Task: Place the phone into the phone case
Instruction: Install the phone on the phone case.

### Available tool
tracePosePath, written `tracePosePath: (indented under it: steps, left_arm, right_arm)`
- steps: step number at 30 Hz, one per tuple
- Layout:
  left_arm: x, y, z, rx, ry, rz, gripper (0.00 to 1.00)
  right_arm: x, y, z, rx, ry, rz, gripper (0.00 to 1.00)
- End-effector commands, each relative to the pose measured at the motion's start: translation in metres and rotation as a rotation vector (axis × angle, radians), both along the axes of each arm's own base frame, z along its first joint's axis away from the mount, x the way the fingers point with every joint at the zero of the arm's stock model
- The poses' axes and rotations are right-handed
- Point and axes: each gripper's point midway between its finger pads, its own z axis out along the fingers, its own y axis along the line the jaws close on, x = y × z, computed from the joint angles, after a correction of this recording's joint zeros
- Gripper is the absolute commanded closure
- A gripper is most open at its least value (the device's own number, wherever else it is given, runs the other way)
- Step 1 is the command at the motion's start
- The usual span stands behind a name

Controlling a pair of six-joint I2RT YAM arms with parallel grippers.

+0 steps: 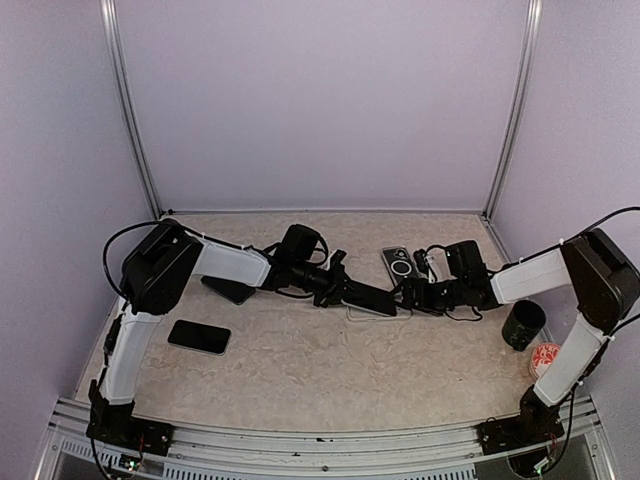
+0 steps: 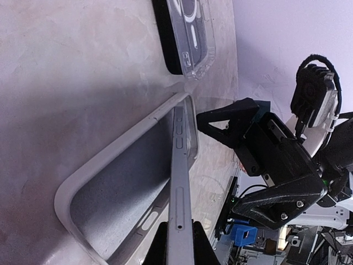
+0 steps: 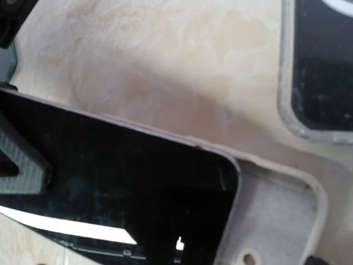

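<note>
Lilac walls are seen around a beige, marbled worktop [image 1: 300, 380], with both arms reaching in toward its middle. The phone case [image 2: 105, 193], a pale grey shell, is laid open-side up just to the 3 o'clock side of centre. The phone [image 2: 179, 165] is held over it by the left pincer [image 1: 350, 292], which is clenched on the phone's near end. From the left wrist view the phone is seen edge-on. It is slanted across the shell, while its held end is still raised above it. In the right wrist view one end of the shell is left uncovered beyond the phone's rounded corner, so the phone is judged to be neither fully slid home nor pressed flat. The right pincer [image 1: 412, 296] is spread wide and grasps nothing, and it is poised just at 3 o'clock of the case. Roughly half the task is judged done. Lowering the raised end, seating the corners and releasing remain. A second phone in a clear case [image 1: 397, 262] is lying at 1 o'clock of the shell, a bare black phone [image 1: 199, 336] at 8 o'clock and a black cup [image 1: 523, 324] at 3 o'clock.
</note>
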Motion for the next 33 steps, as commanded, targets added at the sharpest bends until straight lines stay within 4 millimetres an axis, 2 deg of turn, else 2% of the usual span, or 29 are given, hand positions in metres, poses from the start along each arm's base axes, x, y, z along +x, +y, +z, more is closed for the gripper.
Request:
tracePosePath:
  steps: [1, 10, 26, 33]
  left_arm:
    - [-0.004, -0.008, -0.002, -0.028, 0.0, -0.013, 1.0]
    - [-0.009, -0.005, -0.012, -0.013, 0.027, -0.009, 1.0]
    - [-0.013, -0.005, -0.012, -0.045, 0.052, -0.001, 1.0]
    - [-0.009, 0.009, -0.021, -0.028, 0.083, 0.08, 1.0]
  right_arm:
    - [-0.009, 0.018, -0.001, 0.038, 0.004, 0.055, 0.01]
    - [-0.013, 0.031, -0.002, 0.047, 0.007, 0.079, 0.01]
    - [-0.021, 0.051, 0.003, 0.07, 0.002, 0.123, 0.01]
    - [-0.025, 0.053, 0.002, 0.065, 0.019, 0.113, 0.01]
